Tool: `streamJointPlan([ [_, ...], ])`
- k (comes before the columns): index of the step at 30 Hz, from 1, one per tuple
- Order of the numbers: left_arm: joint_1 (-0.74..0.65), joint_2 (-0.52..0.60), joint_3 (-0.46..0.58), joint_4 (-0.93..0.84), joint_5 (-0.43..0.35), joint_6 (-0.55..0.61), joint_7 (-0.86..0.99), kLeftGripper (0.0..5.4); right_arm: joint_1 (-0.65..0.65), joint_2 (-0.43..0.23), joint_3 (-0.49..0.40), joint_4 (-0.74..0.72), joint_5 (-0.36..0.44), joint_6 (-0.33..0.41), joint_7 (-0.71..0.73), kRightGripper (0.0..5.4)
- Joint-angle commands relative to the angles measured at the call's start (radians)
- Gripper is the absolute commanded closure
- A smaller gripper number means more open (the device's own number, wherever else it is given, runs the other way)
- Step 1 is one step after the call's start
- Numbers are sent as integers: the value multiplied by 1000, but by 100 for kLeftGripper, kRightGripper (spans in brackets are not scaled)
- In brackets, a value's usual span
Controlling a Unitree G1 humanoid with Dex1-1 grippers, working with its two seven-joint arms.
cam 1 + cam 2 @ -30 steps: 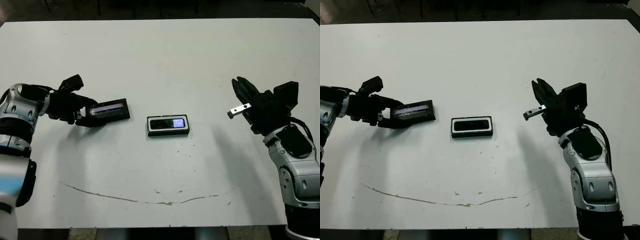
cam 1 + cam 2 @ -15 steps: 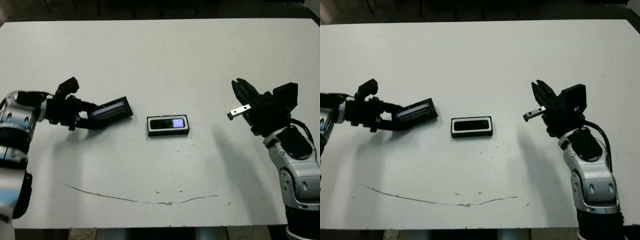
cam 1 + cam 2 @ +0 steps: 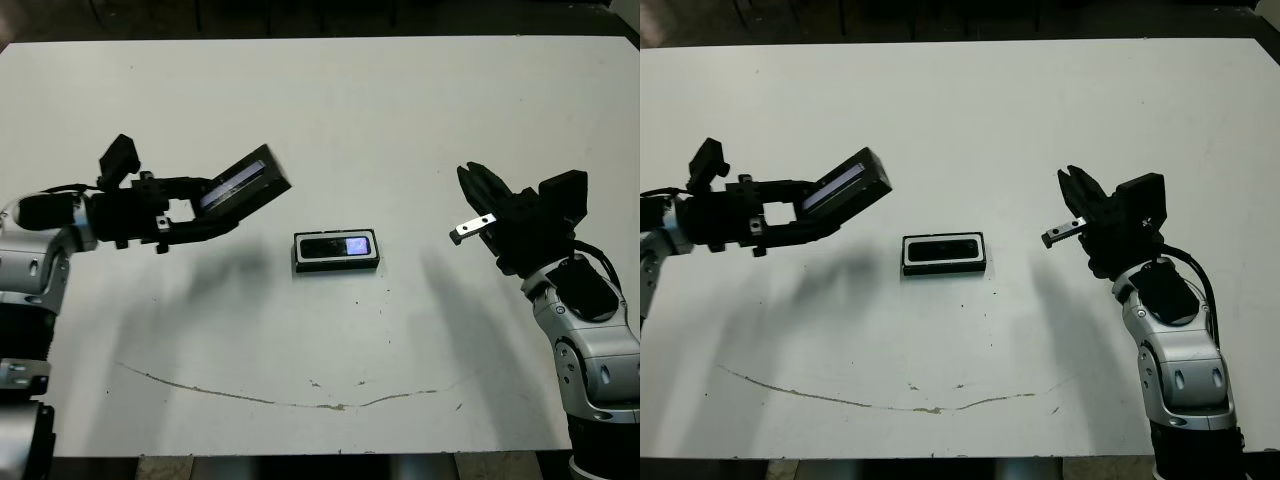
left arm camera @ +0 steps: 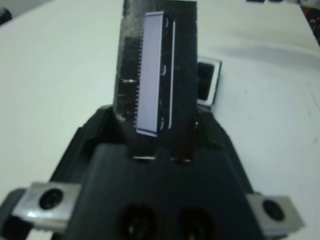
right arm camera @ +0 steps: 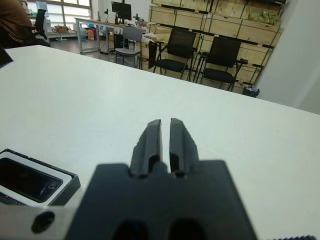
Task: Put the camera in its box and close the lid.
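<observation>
Change: the lid (image 3: 243, 181) rises off the table in the left gripper (image 3: 190, 209), where a second ago it lay flat at the left; its free end now tilts up toward the table's middle.
Lid: a flat black panel with a pale silvery stripe along its face, held clear of the white table (image 3: 330, 110), up and to the left of the box.
Box: a shallow black-walled tray (image 3: 337, 251) with white lining, at the table's middle, uncovered.
Camera: a slim black bar (image 3: 338, 245) lying inside the box, a bluish-white patch on its upper face.
Left gripper: fingers clamped on the lid's near end, as the left wrist view shows.
Right gripper: (image 3: 1071, 193) hovers above the table well right of the box, fingers nearly together, holding nothing.
</observation>
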Motion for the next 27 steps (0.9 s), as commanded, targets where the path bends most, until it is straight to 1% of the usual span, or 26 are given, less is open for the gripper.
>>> streamJointPlan([
  [1,14,-17,-35,9,22,-16,16,264,22,4,1,-1,-2,15,-8,540],
  [5,-15,-26,-85,30,61,-22,36,264,22,8,2,-3,-1,17,-13,540],
  [12,-73,-57,-163,126,122,-26,39,264,18,12,-3,-2,10,25,-13,540],
  [17,-97,-67,-218,188,165,-40,9,264,17,12,-4,-12,9,39,-19,540],
  [21,-111,-75,-244,225,182,-23,-15,264,14,12,-6,-6,15,37,-14,540],
  [27,-133,-80,-269,272,191,-31,-67,264,11,13,-5,-17,14,53,-20,540],
])
